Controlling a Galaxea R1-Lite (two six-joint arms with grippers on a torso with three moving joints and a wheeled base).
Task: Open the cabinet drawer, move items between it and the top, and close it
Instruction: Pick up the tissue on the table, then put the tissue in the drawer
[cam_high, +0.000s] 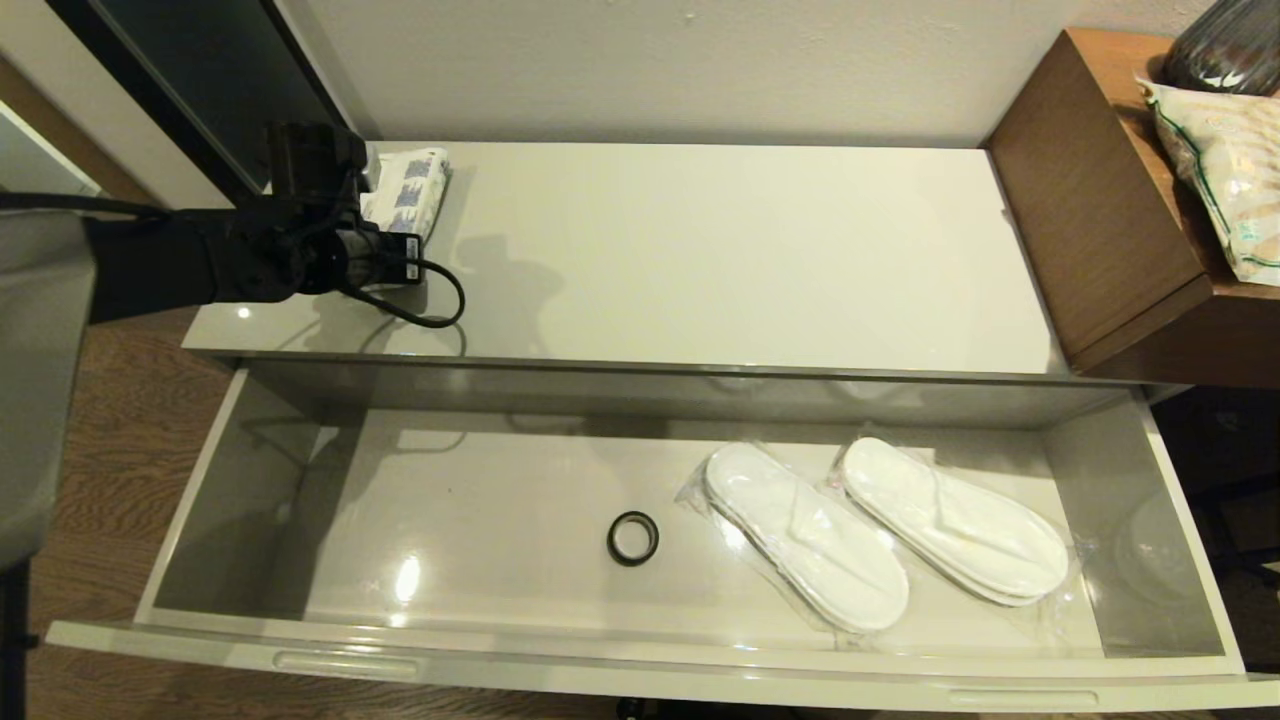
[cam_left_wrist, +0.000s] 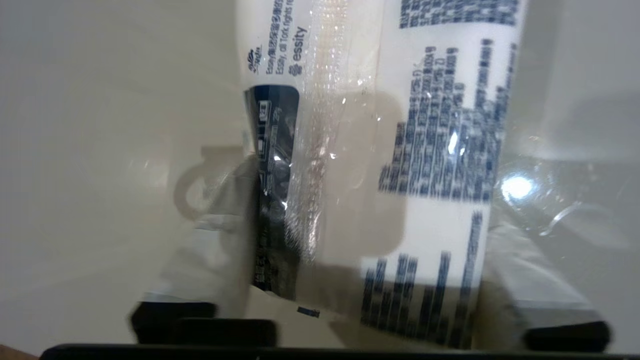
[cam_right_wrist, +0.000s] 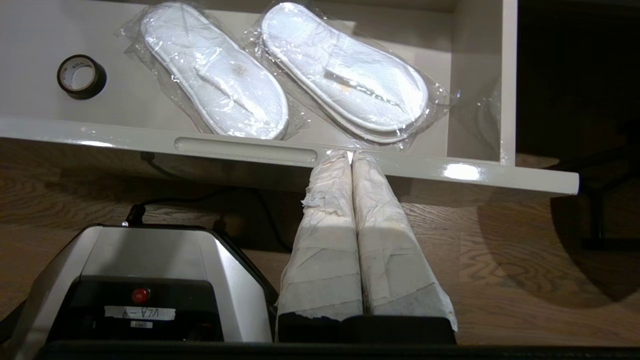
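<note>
The cabinet drawer (cam_high: 640, 655) stands pulled fully open below the glossy top (cam_high: 720, 260). The white tissue pack (cam_high: 412, 185) with blue printing lies on the top's far left corner. My left gripper (cam_high: 385, 205) reaches over the top to it. In the left wrist view the tissue pack (cam_left_wrist: 440, 150) fills the gap of the left gripper (cam_left_wrist: 370, 210), which is open wide, one blurred finger on each side of the pack. My right gripper (cam_right_wrist: 351, 155) is shut and empty, low in front of the drawer's front panel (cam_right_wrist: 250, 150), outside the head view.
Inside the drawer lie two clear-wrapped white slippers (cam_high: 800, 535) (cam_high: 955, 520) at the right and a small black ring (cam_high: 632, 538) near the middle. A brown wooden desk (cam_high: 1090, 200) abuts the top's right end. My own base (cam_right_wrist: 145, 280) stands on the wooden floor.
</note>
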